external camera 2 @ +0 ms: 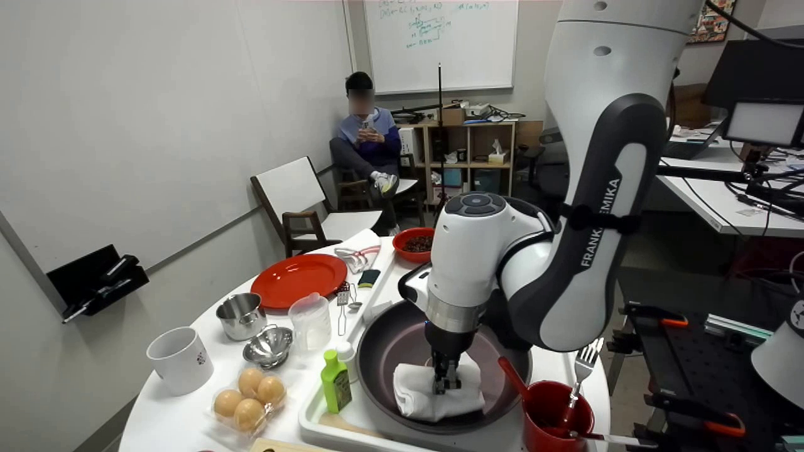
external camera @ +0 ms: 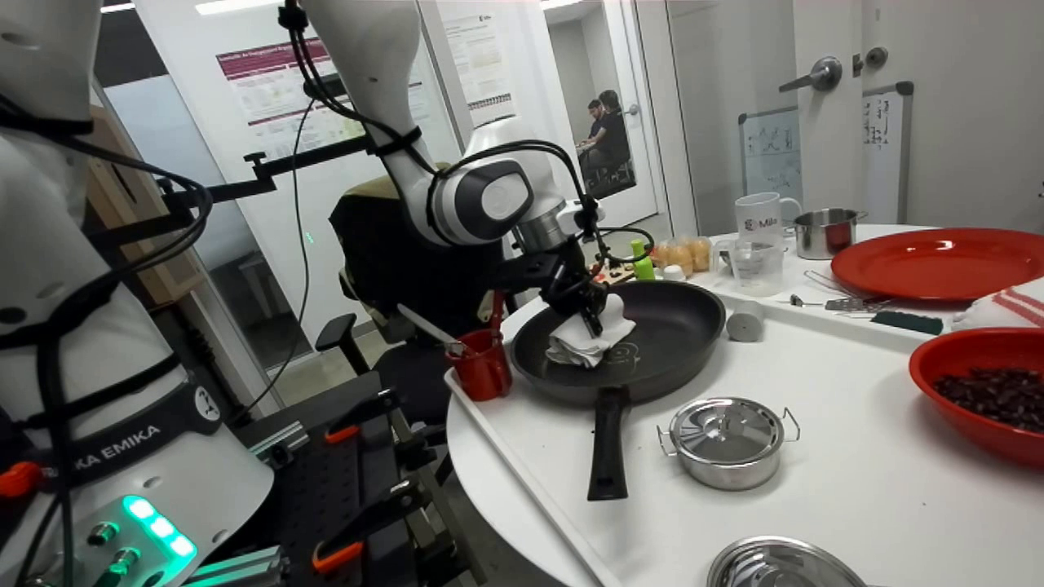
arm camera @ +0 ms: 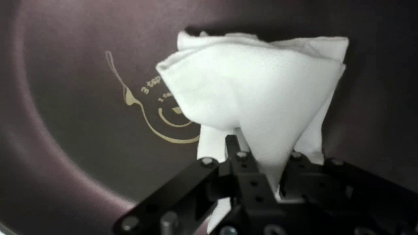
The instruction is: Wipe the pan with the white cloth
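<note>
The dark frying pan (external camera: 677, 326) sits on the white table with its black handle (external camera: 608, 448) toward the front; it also shows in an exterior view (external camera 2: 402, 329) and fills the wrist view (arm camera: 81, 130). The folded white cloth (external camera: 583, 346) lies inside the pan, and shows in an exterior view (external camera 2: 414, 392) and the wrist view (arm camera: 254, 81). My gripper (external camera: 595, 322) points down into the pan, also in an exterior view (external camera 2: 446, 383). In the wrist view the jaws (arm camera: 263, 148) are shut on a bunched fold of cloth. The right fingertip is hidden behind it.
A red mug (external camera: 481, 371) with utensils stands close beside the pan. A lidded steel pot (external camera: 730, 448) is near the handle. A green bottle (external camera 2: 336, 383) and packed eggs (external camera 2: 249, 402) stand near the pan. A red plate (external camera 2: 298, 279) and a red bowl (external camera: 938, 367) lie farther off.
</note>
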